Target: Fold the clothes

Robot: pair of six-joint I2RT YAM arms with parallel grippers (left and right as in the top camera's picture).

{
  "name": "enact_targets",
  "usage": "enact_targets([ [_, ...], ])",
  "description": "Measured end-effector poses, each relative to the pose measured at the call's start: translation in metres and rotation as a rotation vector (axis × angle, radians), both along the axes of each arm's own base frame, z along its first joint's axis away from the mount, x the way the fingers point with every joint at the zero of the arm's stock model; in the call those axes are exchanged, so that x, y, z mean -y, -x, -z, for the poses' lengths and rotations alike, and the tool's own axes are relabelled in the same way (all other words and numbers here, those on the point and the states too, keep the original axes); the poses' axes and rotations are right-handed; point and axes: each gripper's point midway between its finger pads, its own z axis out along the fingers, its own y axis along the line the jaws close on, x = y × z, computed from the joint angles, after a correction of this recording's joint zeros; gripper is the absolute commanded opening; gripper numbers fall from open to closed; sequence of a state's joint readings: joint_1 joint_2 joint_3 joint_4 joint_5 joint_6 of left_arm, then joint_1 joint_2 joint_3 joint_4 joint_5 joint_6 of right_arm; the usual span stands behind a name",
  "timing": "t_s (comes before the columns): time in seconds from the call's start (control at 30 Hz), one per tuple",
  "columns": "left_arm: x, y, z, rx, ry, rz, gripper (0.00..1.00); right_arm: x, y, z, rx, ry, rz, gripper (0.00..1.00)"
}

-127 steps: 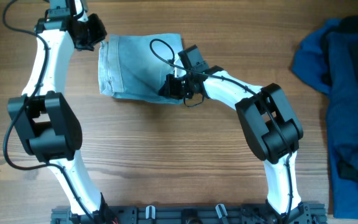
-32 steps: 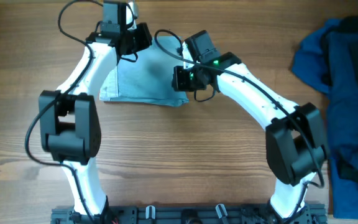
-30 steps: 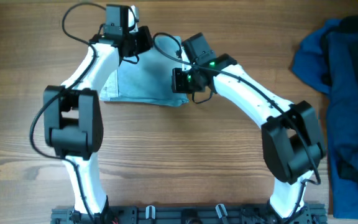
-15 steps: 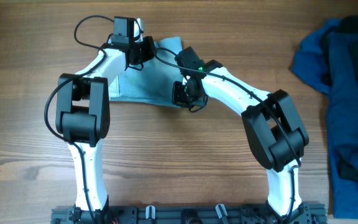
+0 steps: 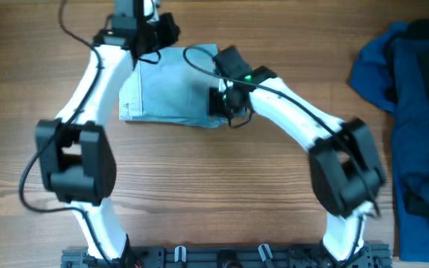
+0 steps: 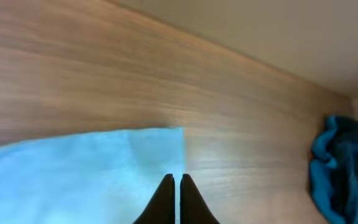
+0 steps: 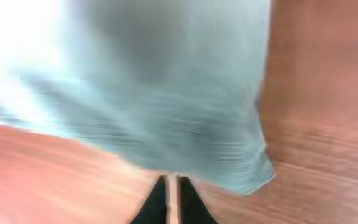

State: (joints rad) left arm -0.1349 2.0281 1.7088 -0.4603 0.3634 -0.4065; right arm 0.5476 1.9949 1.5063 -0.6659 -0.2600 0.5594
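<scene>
The clothes, light blue denim shorts [image 5: 166,85], lie folded into a rough rectangle at the table's far middle. My left gripper [image 5: 162,37] hovers at their far edge. In the left wrist view its fingers [image 6: 174,178] are shut with nothing between them, above the cloth [image 6: 73,168] near its corner. My right gripper [image 5: 216,100] sits at the shorts' right edge. In the right wrist view its tips [image 7: 173,181] stand almost together at the hem of the shorts [image 7: 166,93]. Wood shows through the thin slit and no cloth is in it.
A heap of dark navy garments [image 5: 404,97] lies along the table's right side and shows in the left wrist view [image 6: 340,162]. The wooden table [image 5: 222,193] is bare in front of the shorts. Both arms arch over the middle from the near edge.
My left gripper has pulled back toward the far edge, off the cloth. The right gripper's fingers have parted a hair at the right edge. The shorts lie flatter.
</scene>
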Motion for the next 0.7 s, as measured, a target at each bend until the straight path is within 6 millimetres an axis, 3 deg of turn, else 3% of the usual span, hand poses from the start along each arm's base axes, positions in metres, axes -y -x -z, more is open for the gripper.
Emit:
enact_targets([
  [0.03, -0.014, 0.003, -0.001, -0.022, -0.021, -0.035, 0.18, -0.001, -0.009, -0.024, 0.076, -0.022, 0.003, 0.30],
  [0.07, -0.032, 0.010, 0.009, -0.081, -0.046, -0.075, 0.35, -0.002, -0.020, -0.054, 0.170, -0.043, 0.009, 0.33],
  [0.1, -0.048, 0.019, 0.020, -0.147, -0.061, -0.108, 0.43, -0.001, -0.028, -0.067, 0.219, -0.048, 0.019, 0.36],
  [0.17, -0.084, 0.030, 0.036, -0.236, -0.079, -0.183, 0.55, 0.000, -0.036, -0.074, 0.267, -0.046, 0.022, 0.43],
  [0.23, -0.129, 0.041, 0.046, -0.307, -0.086, -0.271, 0.79, 0.000, -0.046, -0.074, 0.309, -0.039, 0.017, 0.49],
  [0.3, -0.158, 0.049, 0.050, -0.344, -0.088, -0.325, 1.00, 0.001, -0.051, -0.070, 0.327, -0.025, 0.023, 0.58],
  [0.37, -0.188, 0.061, 0.054, -0.385, -0.089, -0.374, 1.00, 0.004, -0.055, -0.065, 0.334, 0.001, 0.030, 0.70],
  [0.43, -0.200, 0.072, 0.060, -0.417, -0.109, -0.359, 1.00, 0.007, -0.057, -0.059, 0.340, 0.033, 0.026, 0.76],
  [0.53, -0.200, 0.076, 0.066, -0.426, -0.134, -0.300, 1.00, 0.015, -0.056, -0.053, 0.334, 0.078, 0.015, 0.76],
  [0.7, -0.181, 0.079, 0.090, -0.460, -0.124, -0.170, 1.00, 0.042, -0.058, -0.044, 0.295, 0.131, 0.039, 0.76],
])
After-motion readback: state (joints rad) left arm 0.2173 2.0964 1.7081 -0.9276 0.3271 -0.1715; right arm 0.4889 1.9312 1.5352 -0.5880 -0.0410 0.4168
